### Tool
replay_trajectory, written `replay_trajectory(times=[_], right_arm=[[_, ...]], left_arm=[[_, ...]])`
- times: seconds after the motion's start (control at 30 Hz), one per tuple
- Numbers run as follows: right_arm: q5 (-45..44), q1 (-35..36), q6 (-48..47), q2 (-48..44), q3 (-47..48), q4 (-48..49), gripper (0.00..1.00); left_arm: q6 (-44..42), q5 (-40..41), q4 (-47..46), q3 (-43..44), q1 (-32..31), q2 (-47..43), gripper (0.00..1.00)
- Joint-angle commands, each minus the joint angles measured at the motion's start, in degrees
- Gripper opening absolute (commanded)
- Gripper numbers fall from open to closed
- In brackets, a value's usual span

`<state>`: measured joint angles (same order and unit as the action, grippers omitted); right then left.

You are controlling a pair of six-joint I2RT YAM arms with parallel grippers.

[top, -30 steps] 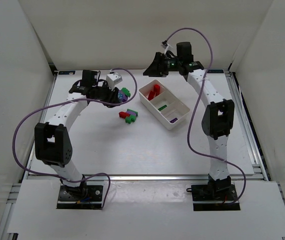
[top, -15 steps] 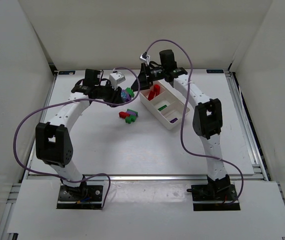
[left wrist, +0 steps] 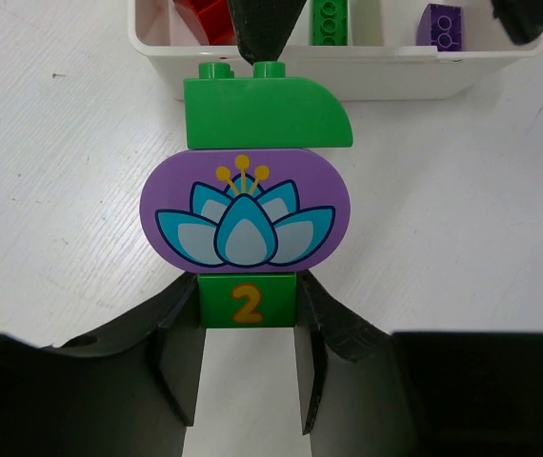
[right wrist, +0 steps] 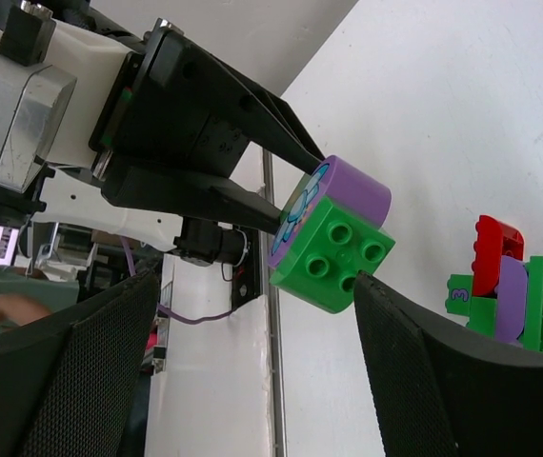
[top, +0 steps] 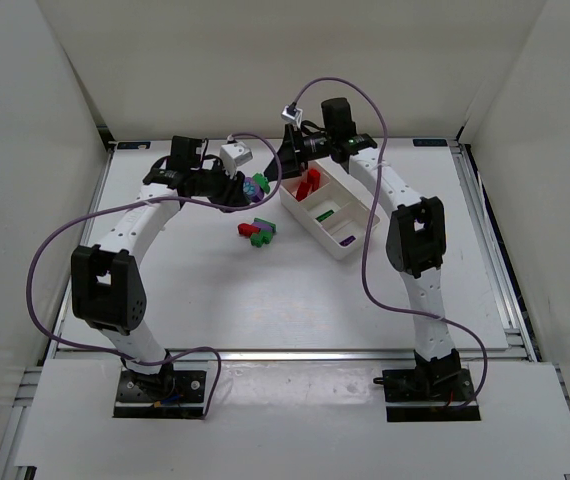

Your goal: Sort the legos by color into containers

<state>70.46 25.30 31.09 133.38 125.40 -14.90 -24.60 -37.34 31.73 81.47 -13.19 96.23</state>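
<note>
Table (top: 215,290): sorting partly done.
Tray (top: 361,238): red bricks (top: 308,184) in far compartment, green brick (top: 326,214) in middle, purple brick (top: 348,238) in near one.
Left claw (left wrist: 248,305): clamped on base of stack (left wrist: 245,205), held up just beside tray's red end.
Right claw (right wrist: 257,286): jaws wide apart, nothing held, lined up on stack's top end; contact unclear.
Stack is green, purple, green, so likely needs pulling apart before sorting.
Clump (top: 257,231) of red, green and purple pieces on table near tray, unsorted.
Judgement: over half left.

White table (top: 215,290) bearing tray (top: 361,239) and brick cluster (top: 257,231)
</note>
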Motion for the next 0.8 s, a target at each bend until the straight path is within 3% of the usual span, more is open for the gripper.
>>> replay_trajectory(times=[0.0,0.4,0.77], right_arm=[[-0.7,-0.4,-1.0,-0.8,1.7,-0.6,0.86],[-2.3,-2.4,-1.6,-1.7,2.3,-2.1,0.87],[-4.4,0.5,1.0,-0.2,2.1,-2.4,0.81]], left_arm=[[-1.1,-1.9,-2.4,1.5,-0.6,-2.1,0.10],[-1.2,-1.9,-2.1,0.9,-0.6,-2.1,0.10],[-1.5,-1.1,-2.1,3.0,-0.7,-0.4,0.10]])
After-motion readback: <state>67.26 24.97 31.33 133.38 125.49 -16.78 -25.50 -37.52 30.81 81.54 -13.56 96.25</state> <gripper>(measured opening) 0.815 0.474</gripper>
